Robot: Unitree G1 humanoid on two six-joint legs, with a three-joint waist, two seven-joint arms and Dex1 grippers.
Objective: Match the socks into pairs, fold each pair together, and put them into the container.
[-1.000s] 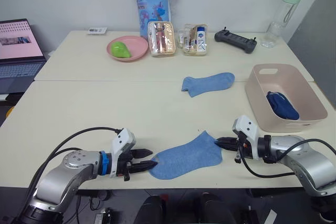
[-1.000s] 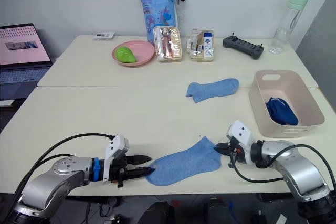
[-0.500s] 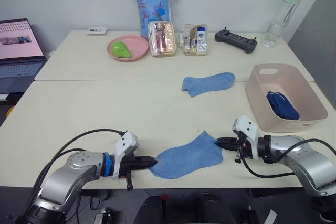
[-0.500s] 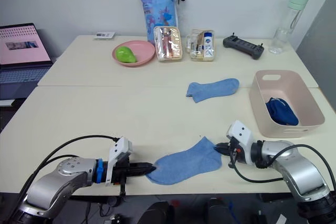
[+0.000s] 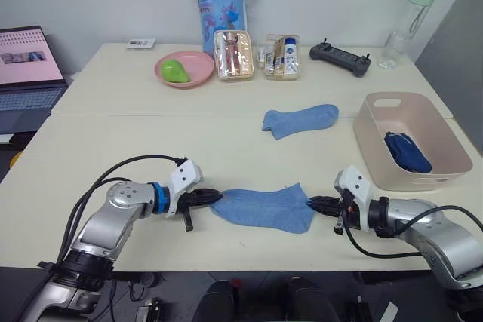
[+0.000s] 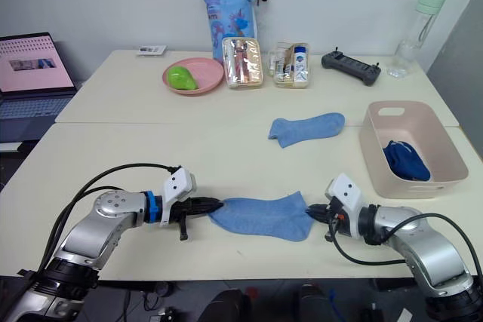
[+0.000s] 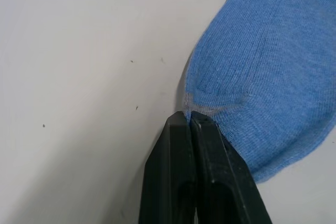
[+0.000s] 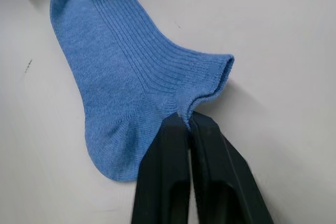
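pinching the near sky blue sock [image 5: 264, 208] by thin edges, left gripper [image 5: 212, 197] and right gripper [image 5: 312, 203] both closed; risking slipping out during lifting.

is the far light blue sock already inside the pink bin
No, the far light blue sock lies flat on the table, left of the pink bin, which holds only a dark blue bundle.

Sky-blue sock [image 5: 264, 208] lies flat (another [image 5: 299, 120] beyond), dark pair [image 5: 407, 152] in pink container [image 5: 375, 138].

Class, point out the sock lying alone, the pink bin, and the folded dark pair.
lone sock [image 5: 299, 121]: left eye view, mid-foot.
pink bin [image 5: 385, 102]: left eye view, handle-slot wall.
dark pair [image 5: 407, 151]: left eye view, bundle middle.
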